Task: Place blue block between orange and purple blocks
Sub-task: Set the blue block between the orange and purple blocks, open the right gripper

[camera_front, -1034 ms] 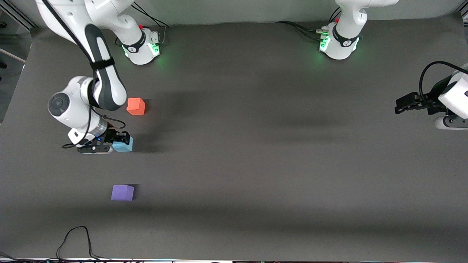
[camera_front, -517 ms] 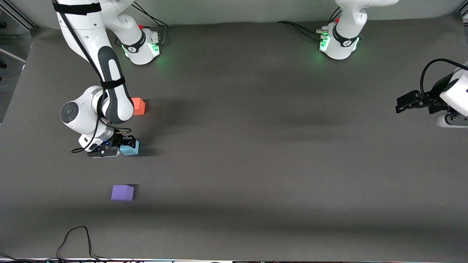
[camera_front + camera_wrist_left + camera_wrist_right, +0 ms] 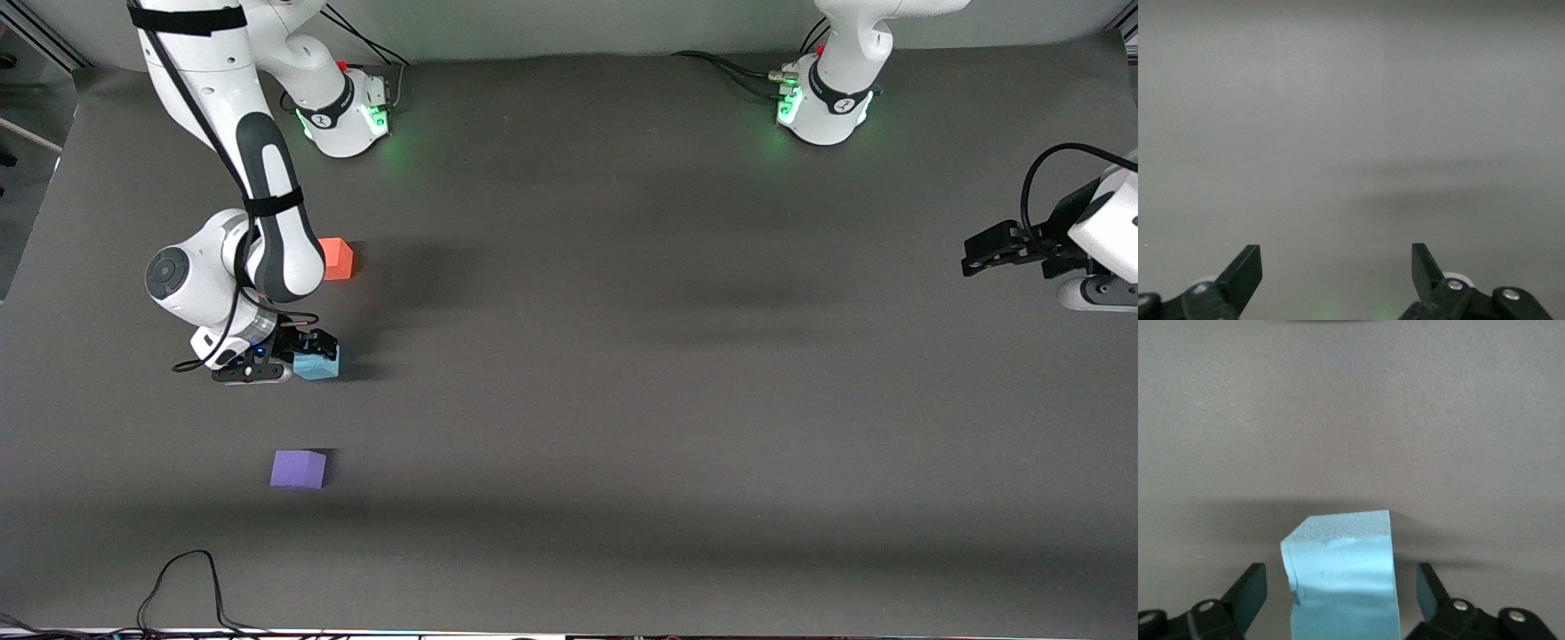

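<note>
**Blue block set between the other two, pincer let go — back out clean**

My right pincer (image 3: 307, 351) is low at the blue block (image 3: 318, 363), which sits on the tabletop (image 3: 622, 356) toward the right arm's end. In the right wrist view the fingers (image 3: 1248, 590) stand wide on both sides of the blue block (image 3: 1345, 577) with clear gaps, so nothing is gripped. The block looks to rest on the tabletop; I judge it released.

Placement: the orange block (image 3: 337, 259) is farther from the front camera, the purple block (image 3: 298, 468) nearer, and the blue one lies between them, roughly in line, well apart from each. Task looks nearly done.

To do this step well: I'd lift the right pincer straight up, fingers kept wide, no sideways drift, since a finger brushing the block would push it out of line. The orange block is partly hidden by my right arm's elbow, so I'd watch the swing near it when pulling away.

Left pincer (image 3: 987, 253) waits over the tabletop at the left arm's end, fingers (image 3: 1241, 277) spread wide, holding nothing.
</note>
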You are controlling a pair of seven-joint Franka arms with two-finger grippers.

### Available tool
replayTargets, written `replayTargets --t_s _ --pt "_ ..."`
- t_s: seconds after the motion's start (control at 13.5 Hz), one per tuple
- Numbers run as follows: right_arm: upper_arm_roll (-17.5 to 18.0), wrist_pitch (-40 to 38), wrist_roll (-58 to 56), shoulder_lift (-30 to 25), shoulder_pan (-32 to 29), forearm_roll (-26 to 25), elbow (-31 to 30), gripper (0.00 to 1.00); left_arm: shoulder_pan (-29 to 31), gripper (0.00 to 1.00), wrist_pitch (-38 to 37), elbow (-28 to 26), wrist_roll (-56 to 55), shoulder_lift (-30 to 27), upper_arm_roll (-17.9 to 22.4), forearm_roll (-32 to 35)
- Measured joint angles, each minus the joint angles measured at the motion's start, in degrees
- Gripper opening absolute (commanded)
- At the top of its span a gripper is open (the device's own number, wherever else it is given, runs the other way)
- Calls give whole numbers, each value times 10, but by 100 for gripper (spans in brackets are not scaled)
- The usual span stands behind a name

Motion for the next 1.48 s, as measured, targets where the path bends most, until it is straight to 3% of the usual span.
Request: replayTargets --t_s 0.37,0.66,0.96,1.11,1.48 --pt "-16 -66 0 -50 7 -23 28 100 0 100 0 0 2 0 0 8" --pt "-59 -227 53 -109 7 -135 118 100 0 100 1 0 3 0 0 8" --pt "-56 -381 164 -162 5 -235 238 100 0 100 1 0 3 0 -1 8" --pt "2 -424 207 -198 -36 -280 274 100 0 100 1 -1 3 0 -1 8" --pt "275 -478 243 -297 -297 -346 282 100 0 100 1 -1 3 0 -1 8"
